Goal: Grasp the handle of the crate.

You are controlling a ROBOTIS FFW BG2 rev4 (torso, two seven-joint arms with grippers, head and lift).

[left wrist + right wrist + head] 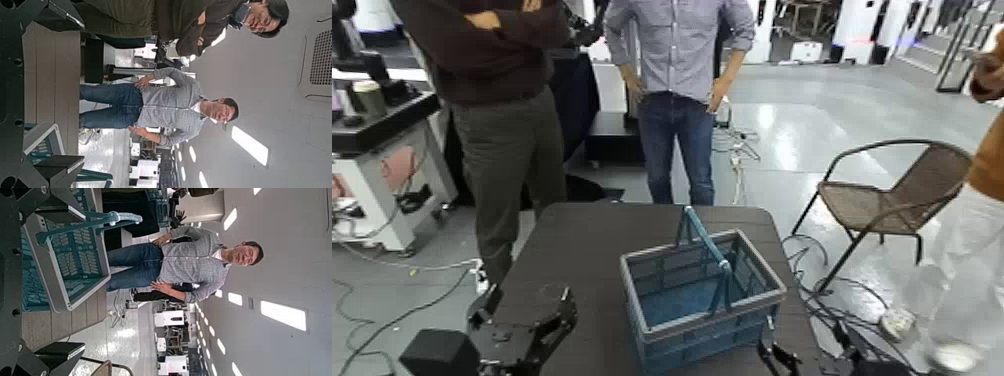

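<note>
The blue-grey lattice crate [672,305] stands on the dark table [592,240], toward its near right side. Its thin teal handle [704,240] stands raised, arching across the crate. My left gripper [524,298] is open and empty, low over the table to the left of the crate and apart from it. My right gripper [802,358] is at the near right corner of the crate, mostly cut off by the frame edge. In the right wrist view the crate [70,266] and handle [94,221] lie just ahead of the open fingers [56,351]. A crate corner [43,137] shows in the left wrist view.
Two people [677,90] stand close behind the table's far edge. A third person [972,230] is at the right. A wicker chair [892,200] stands right of the table. Cables [392,290] lie on the floor, and a cluttered bench [382,130] is at the left.
</note>
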